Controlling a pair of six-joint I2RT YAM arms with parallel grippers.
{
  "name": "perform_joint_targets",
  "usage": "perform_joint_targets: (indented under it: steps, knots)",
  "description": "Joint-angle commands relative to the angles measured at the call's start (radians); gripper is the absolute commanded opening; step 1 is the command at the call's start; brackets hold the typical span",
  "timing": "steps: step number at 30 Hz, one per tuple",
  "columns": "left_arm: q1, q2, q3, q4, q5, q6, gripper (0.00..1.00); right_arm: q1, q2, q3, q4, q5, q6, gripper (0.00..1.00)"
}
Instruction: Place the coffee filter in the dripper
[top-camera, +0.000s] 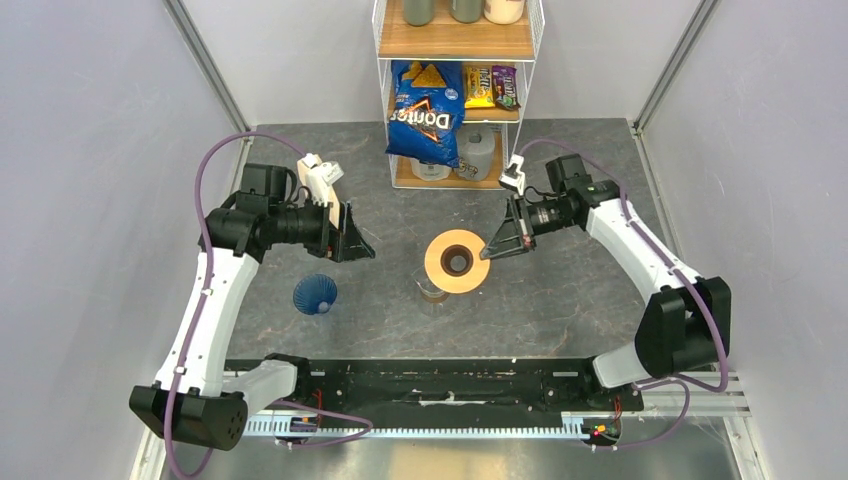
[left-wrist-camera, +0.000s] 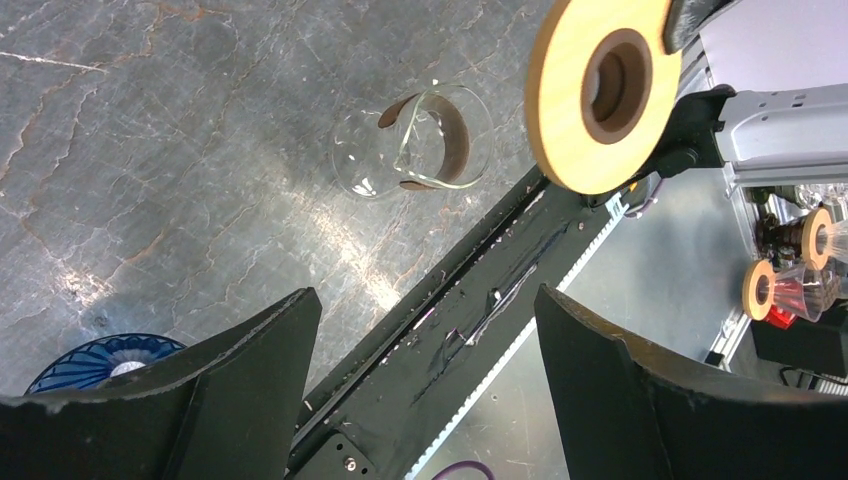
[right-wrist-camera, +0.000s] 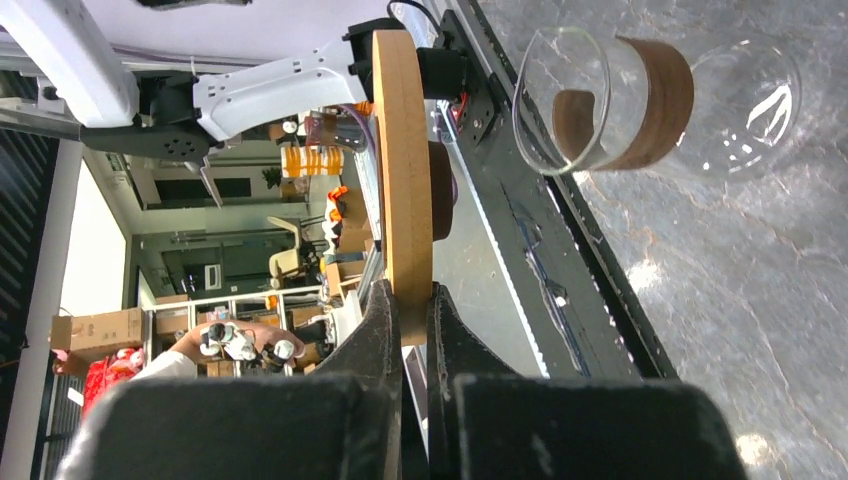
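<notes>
Dripper located; coffee filter not found in any view.
We see the dripper (top-camera: 315, 294) on the table, and judge the paper filter light, limp and easily crushed, best pinched gently at its rim. Just beyond the dripper the left gripper (left-wrist-camera: 425, 310) hangs spread and empty. Well right of the dripper the right gripper (right-wrist-camera: 415, 305) pinches a wooden ring (top-camera: 457, 260) by its edge above a glass carafe (left-wrist-camera: 410, 140).

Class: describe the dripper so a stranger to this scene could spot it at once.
On the grey table, find the open left gripper. Below it in the top view sits the dripper, a small dark blue ribbed cone. Unlike it, the carafe is clear glass and the ring tan.
</notes>
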Motion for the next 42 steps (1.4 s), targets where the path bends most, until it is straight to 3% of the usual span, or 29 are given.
perform_joint_targets:
  steps: [1,5,13,42]
  knots:
    - [0.007,-0.019,-0.011,-0.007,0.026,0.001,0.86,0.071,-0.035,-0.053,0.416,0.01,0.343,0.0]
    - [0.007,-0.013,-0.016,-0.002,0.036,0.002,0.86,0.091,-0.014,-0.121,0.556,0.018,0.432,0.0]
    - [0.007,-0.002,-0.011,-0.001,0.046,0.001,0.85,0.098,0.045,-0.17,0.656,0.004,0.446,0.0]
    - [0.007,0.031,-0.006,0.008,0.063,0.001,0.85,0.146,0.183,-0.157,0.604,-0.002,0.367,0.0]
